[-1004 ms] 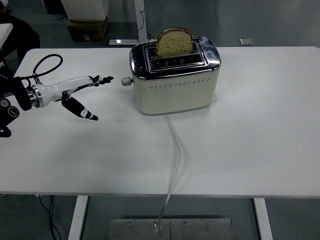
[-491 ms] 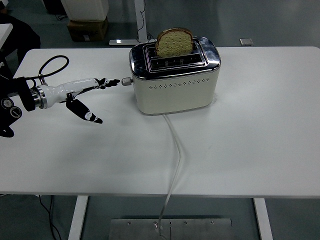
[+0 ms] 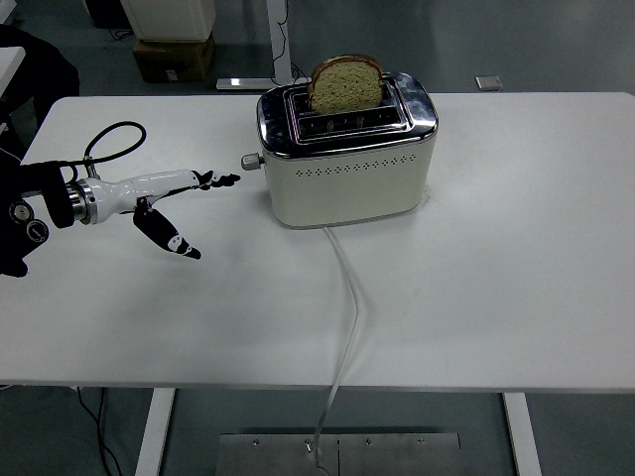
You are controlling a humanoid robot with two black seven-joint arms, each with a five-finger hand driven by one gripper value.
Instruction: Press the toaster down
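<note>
Approaching: left robot hand (image 3: 169, 203) spread open, empty, fingertips just short of toaster (image 3: 346, 149) lever (image 3: 250, 162) ahead. Next: reach over lever, push down.

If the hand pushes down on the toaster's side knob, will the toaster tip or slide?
Tipping looks unlikely: the toaster is wide, squat and sits flat on the table. The lever knob juts from its left end, so a straight downward press should hold it steady. Any sideways force from the left hand might skid it on the smooth tabletop; the loose cord would not resist.
</note>
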